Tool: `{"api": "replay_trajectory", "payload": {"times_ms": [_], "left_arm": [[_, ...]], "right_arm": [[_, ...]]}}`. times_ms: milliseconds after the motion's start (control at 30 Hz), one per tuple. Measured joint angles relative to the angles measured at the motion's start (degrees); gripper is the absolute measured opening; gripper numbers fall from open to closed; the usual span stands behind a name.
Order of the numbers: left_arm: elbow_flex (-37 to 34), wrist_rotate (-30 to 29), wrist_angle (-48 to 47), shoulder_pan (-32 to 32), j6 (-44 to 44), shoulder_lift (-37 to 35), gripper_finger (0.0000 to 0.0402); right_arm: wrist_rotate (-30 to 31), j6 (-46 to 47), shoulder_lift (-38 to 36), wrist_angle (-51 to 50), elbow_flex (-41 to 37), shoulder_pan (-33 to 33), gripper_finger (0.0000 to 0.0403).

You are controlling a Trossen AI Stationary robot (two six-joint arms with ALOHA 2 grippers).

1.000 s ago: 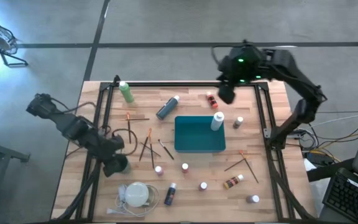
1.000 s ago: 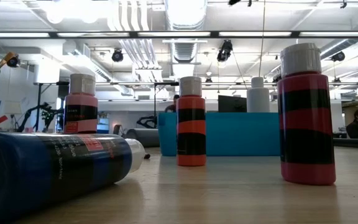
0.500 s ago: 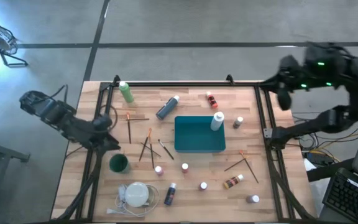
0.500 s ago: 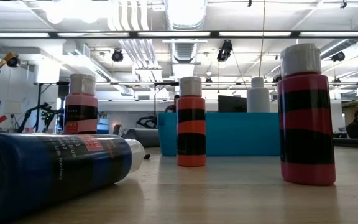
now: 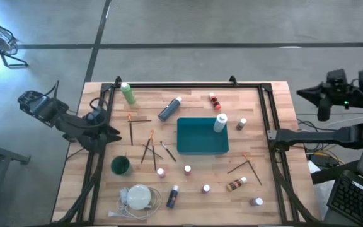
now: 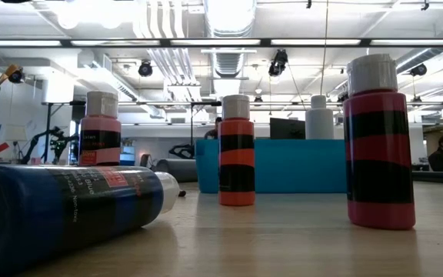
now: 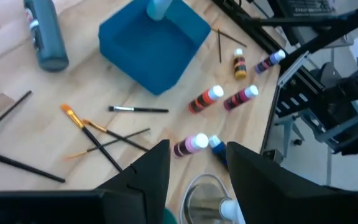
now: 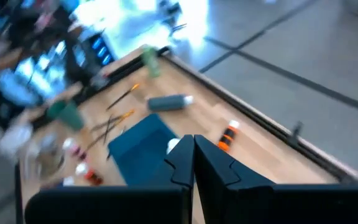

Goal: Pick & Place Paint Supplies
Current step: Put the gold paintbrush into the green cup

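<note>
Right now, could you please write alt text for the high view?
A wooden table holds a teal tray amid scattered paint bottles and brushes. Both arms are pulled back to its sides: left gripper empty, right gripper shut.

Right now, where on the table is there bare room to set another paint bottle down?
Bare wood lies along the table's near-right stretch, between the teal tray and the right frame rail, above the crossed brushes. Another free patch sits between the green bottle and the grey-blue bottle. It is crowded left of the tray around the brushes and green cup.
</note>
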Motion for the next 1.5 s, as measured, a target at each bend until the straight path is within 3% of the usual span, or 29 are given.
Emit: {"api": "replay_trajectory", "payload": {"times_ms": [133, 500, 667, 867, 1100, 1367, 1500], "left_arm": [[0.0, -2.66, 0.01, 0.0, 1.18, -0.83, 0.0163], [-0.02, -7.09, 0.02, 0.0, 2.28, -2.16, 0.0163], [-0.02, -9.16, 0.01, -0.04, 3.79, -2.31, 0.0163], [-0.02, -10.69, 0.02, -0.04, 4.0, -2.2, 0.0163], [-0.02, -12.95, 0.04, -0.02, 5.82, -2.29, 0.0163], [-0.02, -13.54, 0.04, -0.01, 5.73, -2.27, 0.0163], [-0.04, -13.94, 0.07, 0.0, 5.71, -2.27, 0.0163]], "right_arm": [[4.78, 4.93, -5.16, 0.0, -2.71, 0.0, 0.0008], [10.39, -2.78, -15.57, -0.46, -8.42, -0.02, 0.0008], [13.07, -13.84, -19.35, -0.68, -15.83, 0.0, 0.0008], [14.51, -19.42, -24.44, 0.25, -23.55, 0.0, 0.0008], [29.01, -15.65, -32.25, 1.86, -29.43, 0.02, 0.0008], [28.82, -14.61, -43.14, 2.61, -35.85, 0.04, 0.0008], [28.51, -14.62, -42.85, -0.36, -36.71, 0.02, 0.0008]]}}
